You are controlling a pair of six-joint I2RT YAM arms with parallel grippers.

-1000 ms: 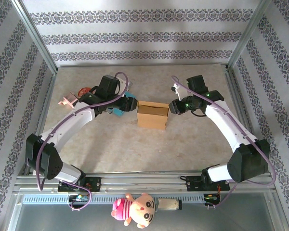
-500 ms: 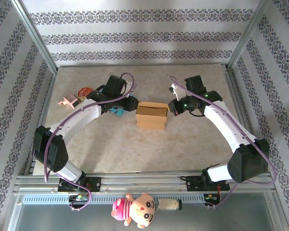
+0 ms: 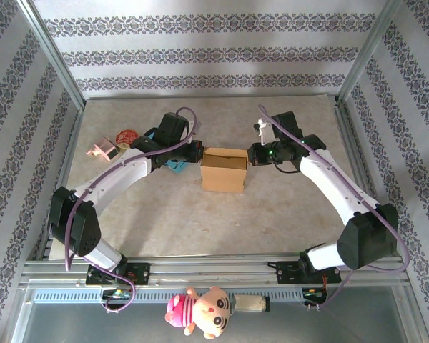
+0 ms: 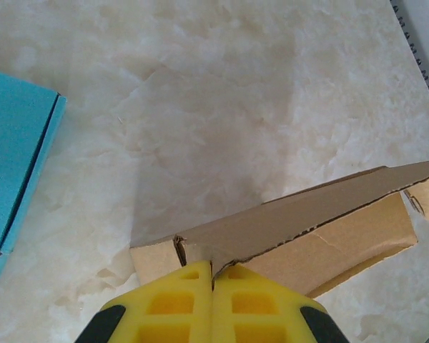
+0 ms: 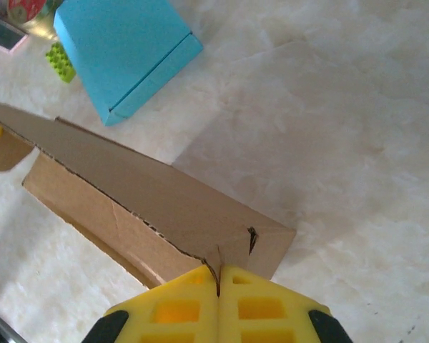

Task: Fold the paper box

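1. The paper box point(image 3: 224, 169) stood near the middle of the table point(image 3: 272, 214), between the two arms. It was of brown cardboard, and its long top panel was raised along one side.
2. In the left wrist view the box point(image 4: 329, 236) showed a rough torn-looking edge under the raised panel. In the right wrist view the box point(image 5: 150, 207) showed the same kind of edge.
3. The left gripper point(image 3: 195, 153) was at the left end of the box. Its yellow fingers point(image 4: 164, 307) were pressed together, with a thin cardboard edge of the box pinched between them.
4. The right gripper point(image 3: 252, 155) was at the right end of the box. Its yellow fingers point(image 5: 264, 307) were also pressed together on a thin cardboard edge.
5. A blue box point(image 3: 176, 164) lay just beside the left gripper, not touching the paper box.
6. Further left, near the table's edge, were a pink object point(image 3: 100, 150) and a round reddish object point(image 3: 126, 135).
7. A small green brick point(image 5: 61, 61) lay beside the blue box.
8. A plush doll point(image 3: 200, 311) lay in front of the arm bases, off the table.
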